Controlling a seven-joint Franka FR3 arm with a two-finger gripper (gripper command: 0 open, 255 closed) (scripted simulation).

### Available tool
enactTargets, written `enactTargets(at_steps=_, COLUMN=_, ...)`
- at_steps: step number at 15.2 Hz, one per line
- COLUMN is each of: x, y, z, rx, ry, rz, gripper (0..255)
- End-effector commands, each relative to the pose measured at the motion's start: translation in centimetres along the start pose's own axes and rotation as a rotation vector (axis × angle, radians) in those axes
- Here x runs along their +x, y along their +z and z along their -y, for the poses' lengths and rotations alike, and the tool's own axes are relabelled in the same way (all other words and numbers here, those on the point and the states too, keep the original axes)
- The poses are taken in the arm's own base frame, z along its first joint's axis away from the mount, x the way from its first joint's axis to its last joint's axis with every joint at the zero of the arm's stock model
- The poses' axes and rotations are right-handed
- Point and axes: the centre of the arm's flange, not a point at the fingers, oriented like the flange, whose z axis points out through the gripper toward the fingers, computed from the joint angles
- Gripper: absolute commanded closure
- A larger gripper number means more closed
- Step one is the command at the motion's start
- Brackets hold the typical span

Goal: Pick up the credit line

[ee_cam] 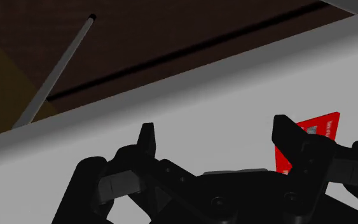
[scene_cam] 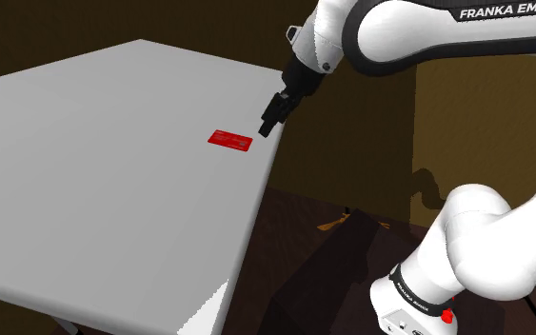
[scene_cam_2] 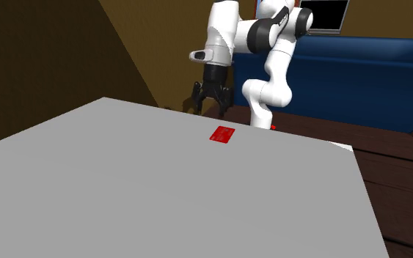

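Observation:
A flat red card (scene_cam: 229,141) with small white print lies on the grey table (scene_cam: 113,190), close to the edge on the arm's side. In the second exterior view the card (scene_cam_2: 222,135) sits just in front of the gripper (scene_cam_2: 210,108). My black gripper (scene_cam: 271,122) hovers a little above the table edge, beside the card and apart from it. It is open, with nothing between its fingers. In the wrist view the card (ee_cam: 323,127) shows partly behind one fingertip (ee_cam: 284,130), off to the side of the gripper (ee_cam: 215,130).
The table top (scene_cam_2: 161,198) is broad and bare around the card. Beyond its edge (ee_cam: 171,108) is dark wooden floor (scene_cam: 304,209). A blue sofa (scene_cam_2: 359,73) stands behind the arm's base. A thin grey rod (ee_cam: 56,70) slants over the floor below.

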Motion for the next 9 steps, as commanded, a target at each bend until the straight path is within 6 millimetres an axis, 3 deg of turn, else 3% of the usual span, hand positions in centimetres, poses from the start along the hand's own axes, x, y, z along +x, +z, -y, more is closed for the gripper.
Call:
enactTargets(at_steps=1, x=1.0, y=0.1, z=1.7, rx=0.013, ry=-0.056, rz=-0.056, gripper=0)
enactTargets(at_steps=9, x=4.9, y=0.4, z=8.4, rx=0.061, ry=-0.274, rz=-0.260, gripper=0)
